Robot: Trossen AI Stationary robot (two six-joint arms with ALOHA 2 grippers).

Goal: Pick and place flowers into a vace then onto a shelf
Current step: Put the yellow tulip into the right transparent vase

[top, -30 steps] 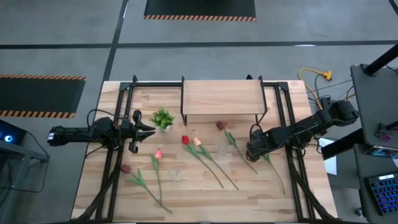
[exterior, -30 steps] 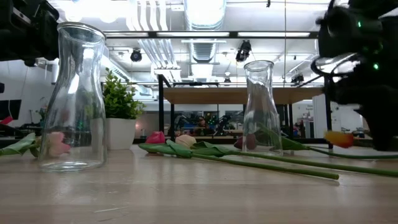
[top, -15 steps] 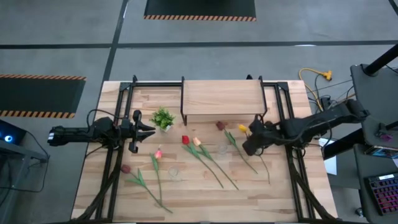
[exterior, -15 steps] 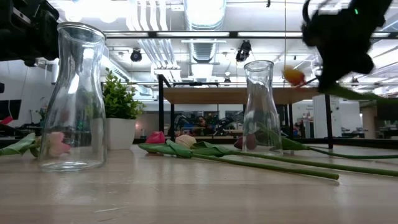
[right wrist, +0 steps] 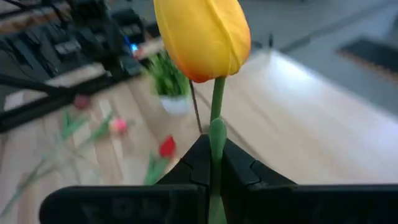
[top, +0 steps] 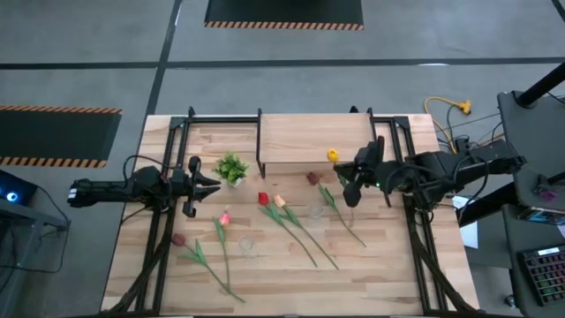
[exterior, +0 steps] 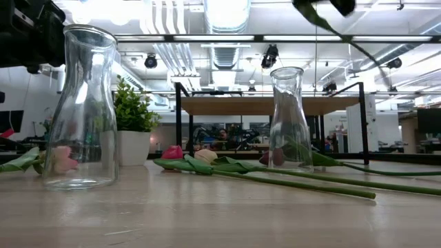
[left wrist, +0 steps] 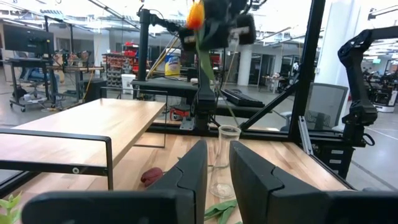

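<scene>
The yellow tulip [right wrist: 202, 37] is hanging in the air near the front edge of the shelf [top: 313, 139], its stem pinched between the pressed-together fingers of the right gripper [top: 351, 187], so the step in hand looks like carrying a flower to a vase. The next move is likely calling for turning the stem downward and lining its tip over the narrow mouth of the nearer glass vase [exterior: 287, 118], which is standing just below and beside the gripper. The other tulips [top: 296, 228] are lying scattered on the table [top: 441, 265], some with stems close around that vase's foot, and the shelf edge is crowding the approach. A second vase [exterior: 83, 107] and a small potted plant [top: 231, 168] are standing toward the left, where the left gripper [top: 205, 184] is waiting, fingers slightly parted and holding nothing.
</scene>
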